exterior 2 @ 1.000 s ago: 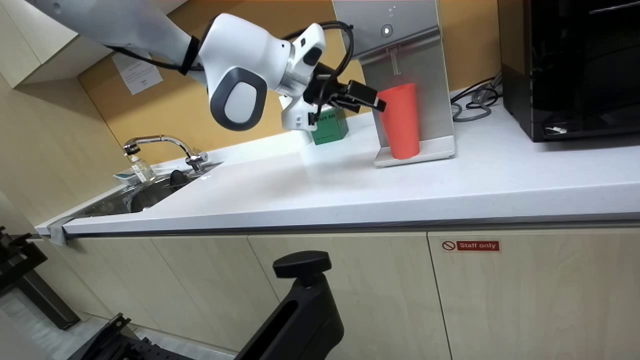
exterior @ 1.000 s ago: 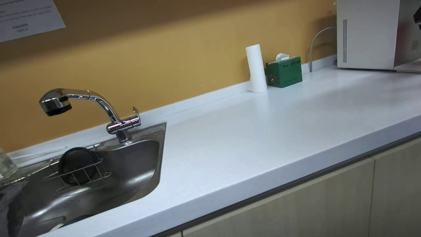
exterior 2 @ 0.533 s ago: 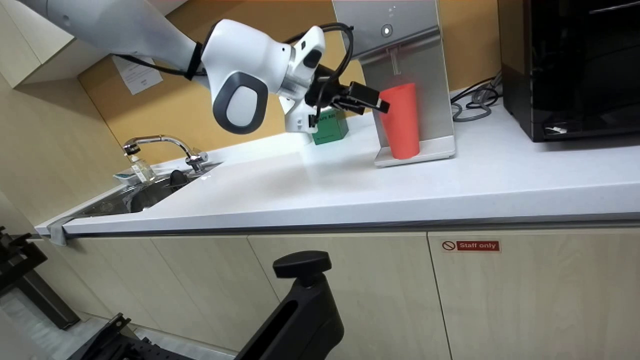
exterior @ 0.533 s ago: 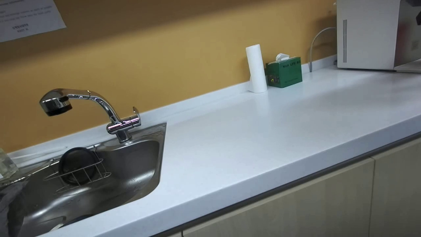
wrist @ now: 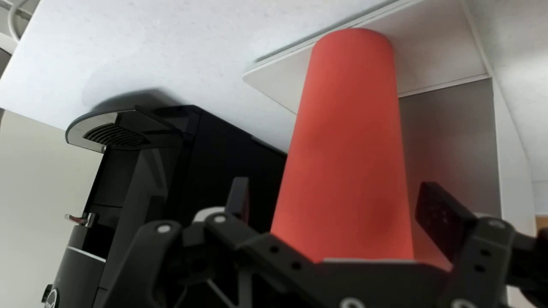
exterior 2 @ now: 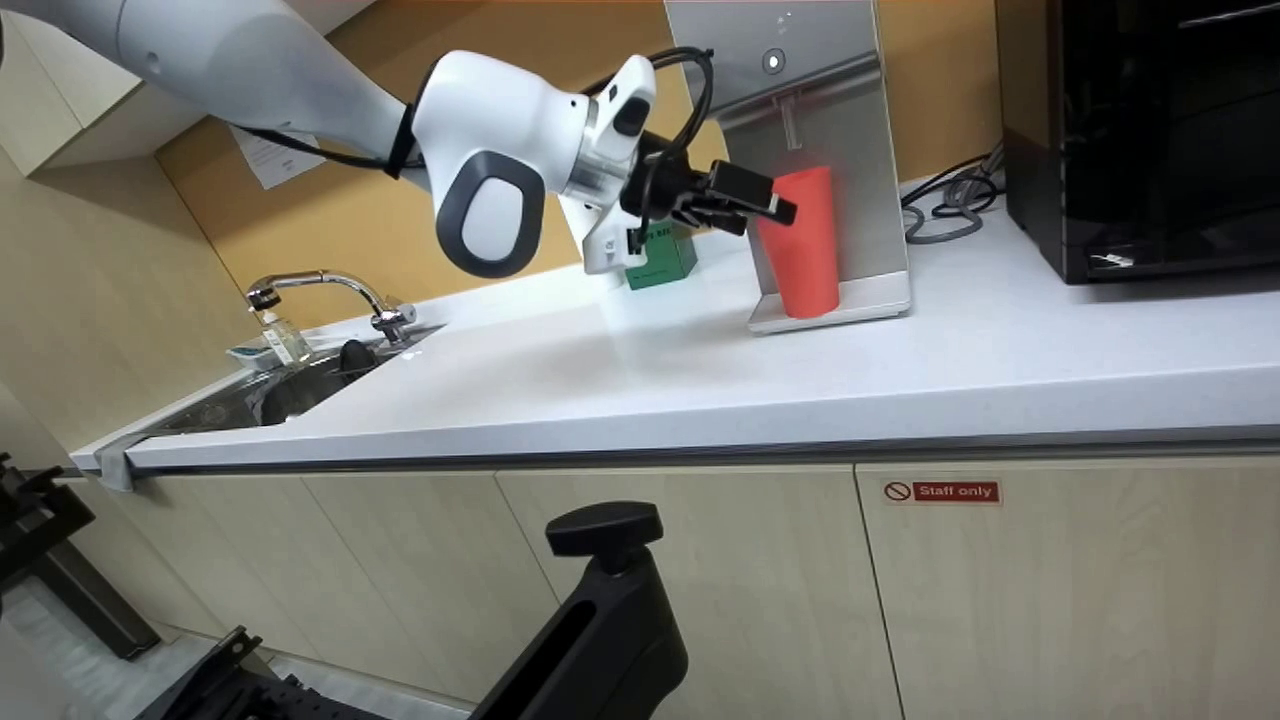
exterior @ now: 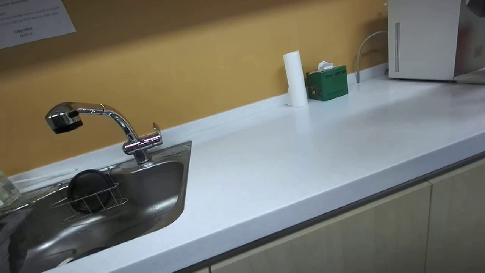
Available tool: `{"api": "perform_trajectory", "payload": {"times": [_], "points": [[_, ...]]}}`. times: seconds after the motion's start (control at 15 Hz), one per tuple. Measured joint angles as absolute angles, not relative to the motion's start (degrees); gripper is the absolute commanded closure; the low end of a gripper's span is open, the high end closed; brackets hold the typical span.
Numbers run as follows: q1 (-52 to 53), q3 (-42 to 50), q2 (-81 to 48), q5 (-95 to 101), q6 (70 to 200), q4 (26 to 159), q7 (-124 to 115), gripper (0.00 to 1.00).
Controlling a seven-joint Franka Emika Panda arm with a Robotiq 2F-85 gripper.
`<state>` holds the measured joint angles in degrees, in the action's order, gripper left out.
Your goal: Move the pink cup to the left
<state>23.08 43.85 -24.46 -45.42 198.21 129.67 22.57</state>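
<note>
Countertop [exterior 2: 1050,340] same | pink cup [exterior 2: 808,255] unmvd | tool [wrist: 335,197] farther across it vs prev

place: workplace kitchen | sink [exterior: 163,185] and tap [exterior: 122,122] fitted in white counter [exterior: 288,159] | cupboards [exterior 2: 440,560] built below | dispenser [exterior 2: 850,140], tissue box [exterior: 327,83] and paper roll [exterior: 295,79] set along the wall [exterior: 212,68] | "Staff only" printed on a sign [exterior 2: 942,491] stuck to a cupboard door [exterior 2: 1080,590] | printed notice [exterior: 36,22] posted on wall

The tumbler [wrist: 349,149] at the wrist view's centre is plain reddish-pink, the gripper [wrist: 338,206] at the bottom mostly black. In an exterior view, the wall [exterior: 197,57] along the top is mustard, the countertop [exterior: 295,151] white, the upper-right tissue box [exterior: 328,83] green with dark lettering.
</note>
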Motion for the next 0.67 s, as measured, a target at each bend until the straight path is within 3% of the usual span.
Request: {"api": "perform_trajectory", "payload": {"times": [0.67], "points": [[19.4, 39.6, -25.3, -43.8, 198.2, 126.7, 21.8, 0.0]]}}
